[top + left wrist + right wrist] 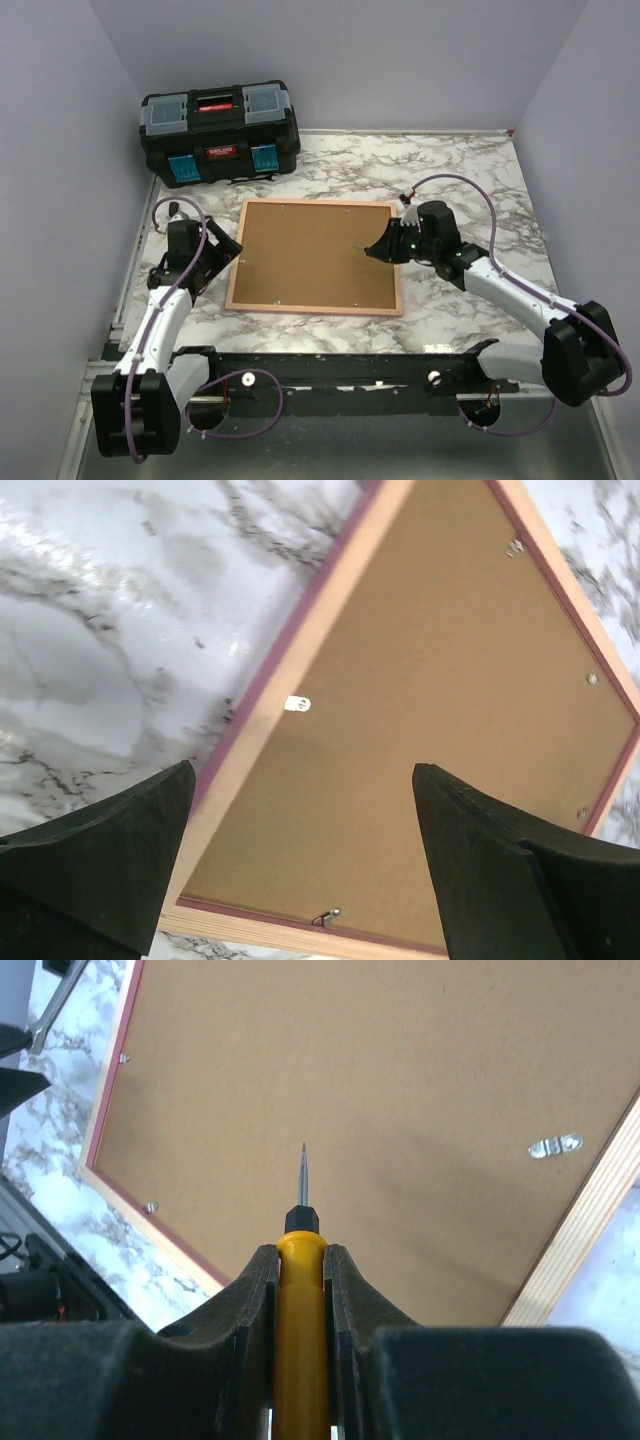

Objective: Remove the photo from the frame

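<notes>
One toolbox (220,135), black with a red handle and blue latches, sits at 11 o'clock on the marble tabletop (460,170). Its lid is down, so whatever is in it is hidden.

The frame (315,309) lies flat at the middle of the tabletop, back side up, with the toolbox off its 11 o'clock corner and apart from it. A brown backing board (310,255) fills the frame and covers all of its opening. Small metal tabs (297,703) show along the inner rim. The photo shows in no view, and only the board and the narrow pink and pale wood border can be seen.

The left end effector (228,252) is at the frame's 9 o'clock edge. Its fingers (110,850) are spread wide with nothing between them. In the left wrist view the frame's edge and the backing board show in the gap.

The right end effector (378,248) reaches in over the board from 3 o'clock. It is clamped on the yellow handle of a screwdriver (302,1290), whose thin metal tip points towards 9 o'clock across the board. Whether the tip touches the board is hard to make out. The lower part of the handle is cut off at the bottom of the right wrist view.
</notes>
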{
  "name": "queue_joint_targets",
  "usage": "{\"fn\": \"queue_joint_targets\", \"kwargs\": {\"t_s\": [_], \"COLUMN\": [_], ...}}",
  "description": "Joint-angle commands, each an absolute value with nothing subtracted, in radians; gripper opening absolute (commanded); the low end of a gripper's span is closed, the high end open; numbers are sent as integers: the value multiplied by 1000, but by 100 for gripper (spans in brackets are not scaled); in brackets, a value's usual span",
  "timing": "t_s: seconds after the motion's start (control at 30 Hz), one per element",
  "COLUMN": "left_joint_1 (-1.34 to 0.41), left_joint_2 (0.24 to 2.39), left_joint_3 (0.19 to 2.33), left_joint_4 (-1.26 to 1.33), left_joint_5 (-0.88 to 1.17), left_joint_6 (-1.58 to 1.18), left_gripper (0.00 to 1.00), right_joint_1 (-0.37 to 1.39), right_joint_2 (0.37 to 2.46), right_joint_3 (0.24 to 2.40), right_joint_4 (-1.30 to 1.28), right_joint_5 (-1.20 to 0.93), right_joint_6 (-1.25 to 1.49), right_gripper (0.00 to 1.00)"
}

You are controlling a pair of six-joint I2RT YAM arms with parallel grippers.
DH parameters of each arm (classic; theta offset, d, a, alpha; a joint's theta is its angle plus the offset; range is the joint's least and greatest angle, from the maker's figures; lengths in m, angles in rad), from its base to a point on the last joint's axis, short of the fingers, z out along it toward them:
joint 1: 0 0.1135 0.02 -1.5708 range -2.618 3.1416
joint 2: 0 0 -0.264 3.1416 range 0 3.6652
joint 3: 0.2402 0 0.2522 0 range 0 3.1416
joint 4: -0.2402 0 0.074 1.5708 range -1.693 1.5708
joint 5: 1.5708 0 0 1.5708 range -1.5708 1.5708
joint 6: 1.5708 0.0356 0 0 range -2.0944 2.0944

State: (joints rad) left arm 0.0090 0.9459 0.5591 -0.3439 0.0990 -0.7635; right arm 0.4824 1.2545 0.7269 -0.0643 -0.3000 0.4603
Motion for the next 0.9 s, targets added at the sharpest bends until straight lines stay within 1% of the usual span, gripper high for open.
{"fn": "queue_joint_targets", "kwargs": {"t_s": [0.0, 0.27, 0.4, 0.47, 0.67, 0.87], "left_joint_1": [69, 75, 37, -12, -248, -398], "left_joint_2": [1021, 1155, 1199, 1187, 1102, 1009], "left_joint_3": [553, 495, 466, 448, 377, 318], "left_joint_4": [-381, -262, -216, -192, -118, -62], "left_joint_5": [41, 192, 267, 278, 294, 286], "left_joint_6": [-890, -960, -989, -1008, -1137, -1203], "left_gripper": [95, 94, 94, 93, 93, 93], "right_joint_1": [478, 479, 479, 479, 479, 494], "right_joint_2": [1169, 1101, 1099, 1106, 1133, 1222], "right_joint_3": [673, 693, 698, 696, 669, 676], "right_joint_4": [-18, -65, -78, -80, -54, -64], "right_joint_5": [-369, -375, -370, -363, -352, -351], "right_joint_6": [465, 466, 473, 481, 526, 546], "right_gripper": [1, 1, 1, 1, 1, 1]}}
